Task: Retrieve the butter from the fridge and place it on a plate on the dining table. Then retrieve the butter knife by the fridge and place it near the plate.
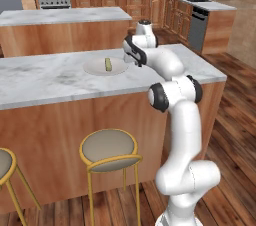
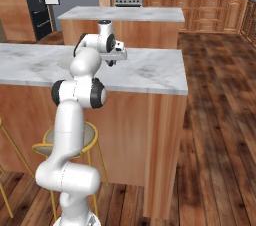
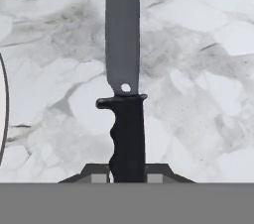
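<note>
Over the dining table (image 1: 45, 77) the gripper (image 3: 128, 177) is clamped on the butter knife (image 3: 124, 69) handle, blade pointing away above bare marble. Butter (image 1: 107, 64) already lies on the plate (image 1: 95, 69), so this reads as the last step: lower the knife beside the plate and release (plate rim (image 3: 2, 114) barely clips the hand view's edge). Fingertips mostly cut off; knife height above the marble is unclear.

In your hand view the butter knife (image 3: 124, 69) has its blade tip cut off at the top edge; the plate (image 3: 1, 114) shows as a sliver at left.
</note>
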### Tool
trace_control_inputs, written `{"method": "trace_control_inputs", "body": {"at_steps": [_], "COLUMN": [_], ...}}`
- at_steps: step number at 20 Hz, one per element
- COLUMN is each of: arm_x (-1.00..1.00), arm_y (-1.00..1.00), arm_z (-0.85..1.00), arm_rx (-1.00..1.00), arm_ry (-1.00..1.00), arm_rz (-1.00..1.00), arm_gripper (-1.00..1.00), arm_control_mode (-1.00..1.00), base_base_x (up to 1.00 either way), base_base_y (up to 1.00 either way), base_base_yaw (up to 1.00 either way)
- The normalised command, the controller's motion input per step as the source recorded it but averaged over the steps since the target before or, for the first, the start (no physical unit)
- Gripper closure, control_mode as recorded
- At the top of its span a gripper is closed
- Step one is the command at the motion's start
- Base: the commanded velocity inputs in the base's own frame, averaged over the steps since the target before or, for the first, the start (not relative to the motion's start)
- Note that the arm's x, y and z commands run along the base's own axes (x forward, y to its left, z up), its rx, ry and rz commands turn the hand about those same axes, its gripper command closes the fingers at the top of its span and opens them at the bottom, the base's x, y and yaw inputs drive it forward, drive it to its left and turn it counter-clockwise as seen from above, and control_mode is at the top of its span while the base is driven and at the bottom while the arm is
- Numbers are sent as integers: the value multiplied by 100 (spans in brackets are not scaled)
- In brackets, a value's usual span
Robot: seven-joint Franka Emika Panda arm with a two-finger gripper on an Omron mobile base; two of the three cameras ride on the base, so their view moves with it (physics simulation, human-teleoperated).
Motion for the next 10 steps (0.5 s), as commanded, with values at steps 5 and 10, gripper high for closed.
{"method": "trace_control_inputs", "body": {"at_steps": [5, 10], "arm_x": [10, 3], "arm_y": [0, 0], "arm_z": [-3, 0], "arm_rx": [0, 0], "arm_ry": [0, 0], "arm_rz": [0, 0], "arm_gripper": [100, -100], "arm_control_mode": [-100, -100], "base_base_x": [0, 0], "base_base_y": [0, 0], "base_base_yaw": [0, 0]}}
